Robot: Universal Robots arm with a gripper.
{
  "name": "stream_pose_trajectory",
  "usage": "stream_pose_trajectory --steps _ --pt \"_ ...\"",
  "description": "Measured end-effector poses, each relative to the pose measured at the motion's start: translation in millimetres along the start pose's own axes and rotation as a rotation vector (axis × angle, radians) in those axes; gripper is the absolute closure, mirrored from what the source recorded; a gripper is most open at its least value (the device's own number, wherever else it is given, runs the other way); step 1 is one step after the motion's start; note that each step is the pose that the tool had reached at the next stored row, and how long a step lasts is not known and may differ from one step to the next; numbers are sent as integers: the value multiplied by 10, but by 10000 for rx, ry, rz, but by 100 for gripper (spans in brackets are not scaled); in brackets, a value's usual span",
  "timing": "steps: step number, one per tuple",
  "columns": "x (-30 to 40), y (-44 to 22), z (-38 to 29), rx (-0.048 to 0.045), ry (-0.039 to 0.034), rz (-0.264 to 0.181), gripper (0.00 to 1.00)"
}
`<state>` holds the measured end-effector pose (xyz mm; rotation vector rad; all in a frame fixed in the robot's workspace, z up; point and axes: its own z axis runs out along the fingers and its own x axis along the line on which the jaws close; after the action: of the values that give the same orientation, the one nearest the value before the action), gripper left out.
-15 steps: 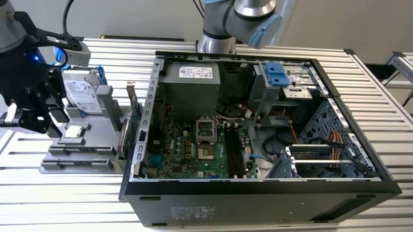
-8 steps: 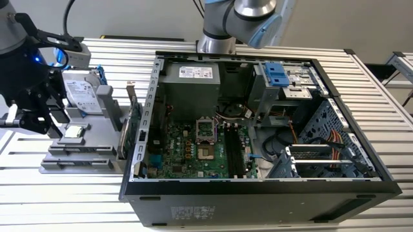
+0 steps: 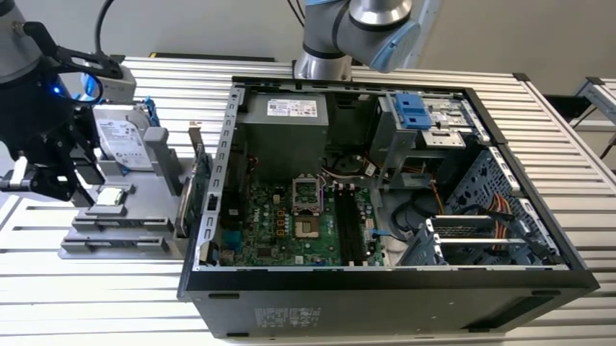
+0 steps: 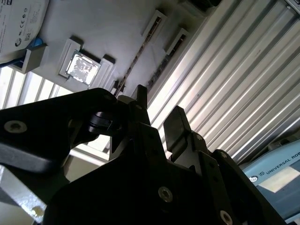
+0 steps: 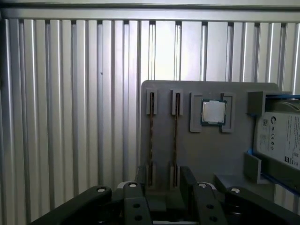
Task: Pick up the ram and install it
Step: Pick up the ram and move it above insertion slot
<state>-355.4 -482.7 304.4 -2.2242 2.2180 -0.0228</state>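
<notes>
Exterior view: the hand (image 3: 69, 180) hangs over a grey holder (image 3: 115, 241) at the exterior view's left. It is well apart from the open computer case (image 3: 385, 288), where the black memory slots (image 3: 348, 225) wait on the board. A hard drive (image 3: 123, 140) and a green card (image 3: 198, 191) share the holder. Everything rests on a ribbed metal table (image 3: 86, 303) of long bright slats. A plain pale wall closes the room behind, and the arm (image 3: 371, 25) rises beyond the case.

Second wrist view: the hand (image 4: 159, 110) is released. Its dark fingers (image 4: 177, 123) stand apart with sunlit slats showing through the gap, and nothing is held. Just past one fingertip the ram (image 4: 136, 58) lies on edge in a groove of the holder (image 4: 112, 28), near a square silver chip (image 4: 82, 69).

First wrist view: the ram (image 5: 151, 131) and a second strip (image 5: 176, 131) lie parallel and close together in neighbouring grooves, both untouched. The hand (image 5: 164, 173) sits near their nearer ends.

The trouble I foresee comes from that closeness. The parted fingers seem to line up with both strips at once, so a descent slightly off could pinch the pair, or land a fingertip on a groove post. A strip this thin, gripped off-centre, may also tilt and meet its slot crooked. The glare off the slats could hide small errors.
</notes>
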Motion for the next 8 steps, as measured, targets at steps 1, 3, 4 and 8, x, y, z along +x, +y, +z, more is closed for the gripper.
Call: stream_pose_trajectory --steps 1,3,4,8 --pt "0 0 2 0 0 0 0" --pt "0 0 7 0 1 0 0" --pt "0 0 9 0 2 0 0" --pt "0 0 19 0 3 0 0"
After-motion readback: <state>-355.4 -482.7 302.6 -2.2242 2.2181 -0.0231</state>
